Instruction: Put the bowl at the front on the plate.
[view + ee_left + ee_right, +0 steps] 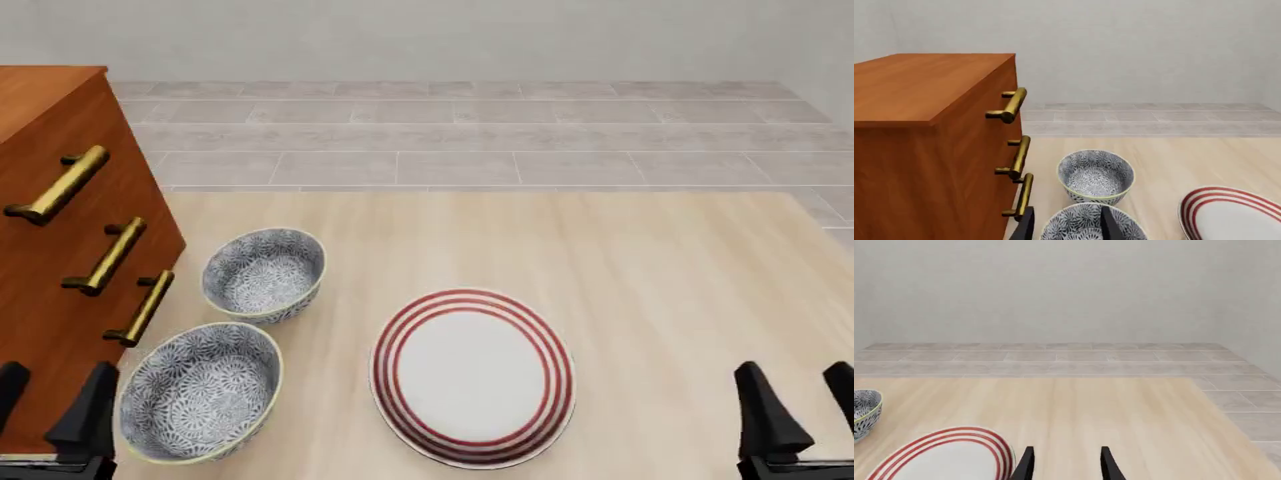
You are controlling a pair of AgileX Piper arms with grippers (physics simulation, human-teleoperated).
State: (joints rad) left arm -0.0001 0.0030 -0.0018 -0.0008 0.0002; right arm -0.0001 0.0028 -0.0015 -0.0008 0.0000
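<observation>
Left gripper (54,415) at the table's near-left corner, its dark fingers spread apart and grasping nothing; the bowl (200,390) lies just beside it on the table's near edge, upright, and in the left wrist view one finger appears to stand inside the rim and the other outside, toward the cabinet. Right gripper (801,415) at the near-right corner, likewise released and empty, well apart from all crockery. The plate (471,376) rests just right of the bowl, near the table's front-centre, its face bare. A second, look-alike bowl (264,273) stands behind the first, toward the left edge; the wooden cabinet (54,250) with brass handles (140,308) occupies the left edge, close beside both bowls. Judged hazards: a pinch on one wall of the deep bowl may let it tip or slip during the lift; the confined gap between bowl and cabinet invites a finger or wrist strike on the lowest handle; a careless sweep could nudge the rear bowl, or that bowl could be mistaken for the target; a low carry could clip the plate's rim and shift it.
</observation>
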